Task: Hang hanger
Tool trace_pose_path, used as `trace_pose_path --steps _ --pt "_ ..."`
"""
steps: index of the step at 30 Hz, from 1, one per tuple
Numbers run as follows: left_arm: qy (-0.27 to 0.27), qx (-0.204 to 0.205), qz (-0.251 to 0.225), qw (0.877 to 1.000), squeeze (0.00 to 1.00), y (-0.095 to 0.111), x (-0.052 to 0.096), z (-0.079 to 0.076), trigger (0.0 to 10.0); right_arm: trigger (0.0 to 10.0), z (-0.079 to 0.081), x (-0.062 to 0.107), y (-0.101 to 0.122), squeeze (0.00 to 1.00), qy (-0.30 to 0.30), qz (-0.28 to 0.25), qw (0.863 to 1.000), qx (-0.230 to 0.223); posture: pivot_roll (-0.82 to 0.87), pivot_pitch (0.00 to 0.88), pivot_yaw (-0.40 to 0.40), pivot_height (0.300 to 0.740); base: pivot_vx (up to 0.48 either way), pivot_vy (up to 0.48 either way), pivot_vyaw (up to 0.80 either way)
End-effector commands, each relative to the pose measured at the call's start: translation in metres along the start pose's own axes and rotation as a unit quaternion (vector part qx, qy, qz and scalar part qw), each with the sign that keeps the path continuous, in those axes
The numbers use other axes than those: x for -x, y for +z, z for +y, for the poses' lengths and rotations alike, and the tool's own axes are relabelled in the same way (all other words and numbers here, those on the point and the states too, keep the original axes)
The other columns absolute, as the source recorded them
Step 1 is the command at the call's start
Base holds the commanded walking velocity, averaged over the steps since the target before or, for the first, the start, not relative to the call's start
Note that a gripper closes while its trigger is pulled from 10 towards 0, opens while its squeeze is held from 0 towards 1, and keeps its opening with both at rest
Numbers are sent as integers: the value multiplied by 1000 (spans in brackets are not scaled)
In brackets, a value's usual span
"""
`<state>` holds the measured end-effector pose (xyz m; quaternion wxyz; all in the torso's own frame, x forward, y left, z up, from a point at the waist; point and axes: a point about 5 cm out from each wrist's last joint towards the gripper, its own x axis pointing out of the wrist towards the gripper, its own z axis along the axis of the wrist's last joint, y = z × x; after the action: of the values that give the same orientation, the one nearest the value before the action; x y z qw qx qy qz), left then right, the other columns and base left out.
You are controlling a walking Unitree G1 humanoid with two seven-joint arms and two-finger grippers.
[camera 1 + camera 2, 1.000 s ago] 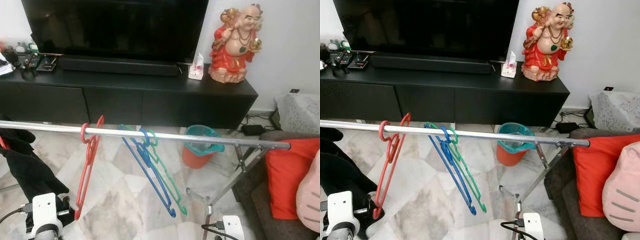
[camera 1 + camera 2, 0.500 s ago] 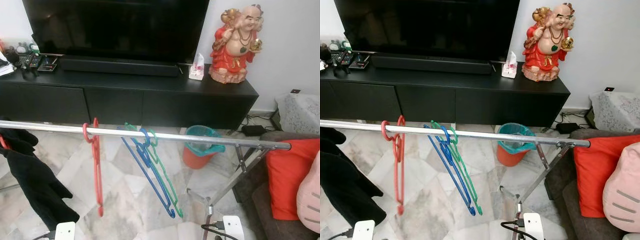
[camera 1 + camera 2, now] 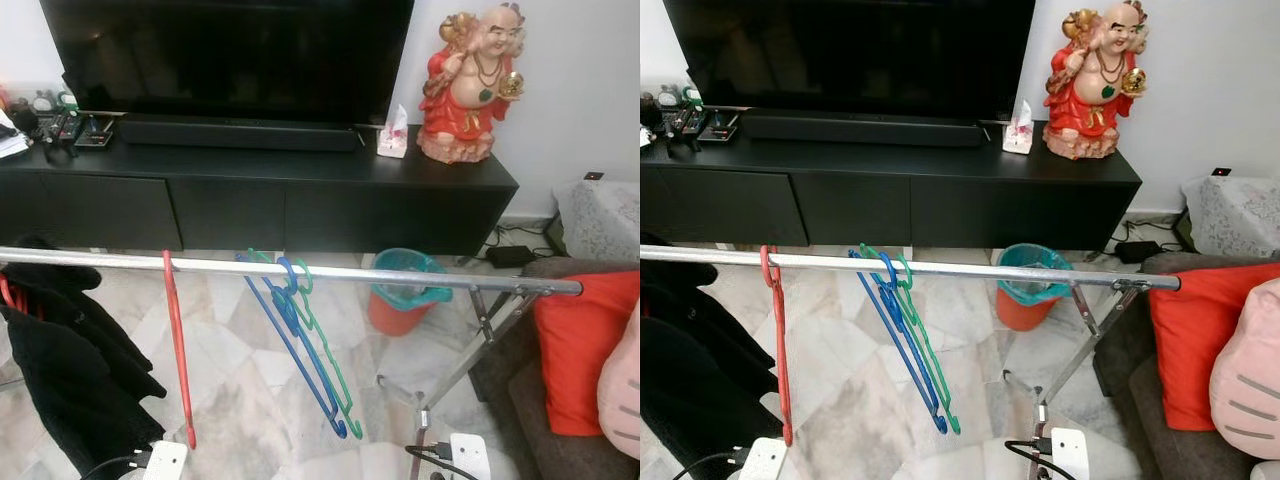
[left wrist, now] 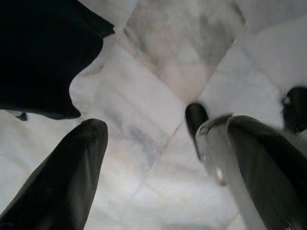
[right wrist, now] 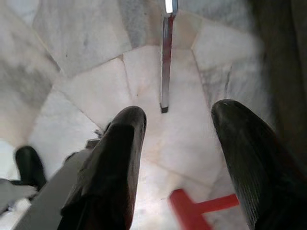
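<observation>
Where the steel rail (image 3: 400,275) crosses the head view, red hanger (image 3: 178,350) hangs hooked on it, w/ blue hanger (image 3: 295,345) & green hanger (image 3: 325,350) further right. L wrist view: left gripper (image 4: 158,158) wide open, empty, over floor. R wrist view: right gripper (image 5: 180,143) open, empty.

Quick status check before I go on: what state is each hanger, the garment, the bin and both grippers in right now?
red hanger: hooked on the rail, hanging straight down
blue hanger: on the rail, slanted
green hanger: on the rail, beside the blue one
black garment: hanging on the rail
teal bin: upright on the floor
left gripper: open, empty
right gripper: open, empty
</observation>
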<state>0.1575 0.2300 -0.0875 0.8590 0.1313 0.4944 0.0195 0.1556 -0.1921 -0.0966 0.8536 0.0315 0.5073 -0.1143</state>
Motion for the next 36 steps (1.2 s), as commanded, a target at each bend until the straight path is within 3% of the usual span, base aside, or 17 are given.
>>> trace_pose_path --steps 1,6,17,36 --pt "-1 -9 14 1000 0 -7 1 2 10000 10000 -2 0 -3 0 -10 4 1000 -23 -3 0 -43 740 0 0 0" --pt "4 -17 23 1000 0 -12 2 11 10000 10000 3 1 -5 0 -6 5 1000 -18 -23 0 -19 740 0 0 0" --pt "13 22 15 1000 0 -5 0 0 10000 10000 4 1 -3 0 0 4 1000 8 -8 0 -35 740 0 0 0" --pt "10 10 18 1000 0 -4 0 3 10000 10000 3 1 -6 0 -3 2 1000 22 -24 0 -19 740 0 0 0"
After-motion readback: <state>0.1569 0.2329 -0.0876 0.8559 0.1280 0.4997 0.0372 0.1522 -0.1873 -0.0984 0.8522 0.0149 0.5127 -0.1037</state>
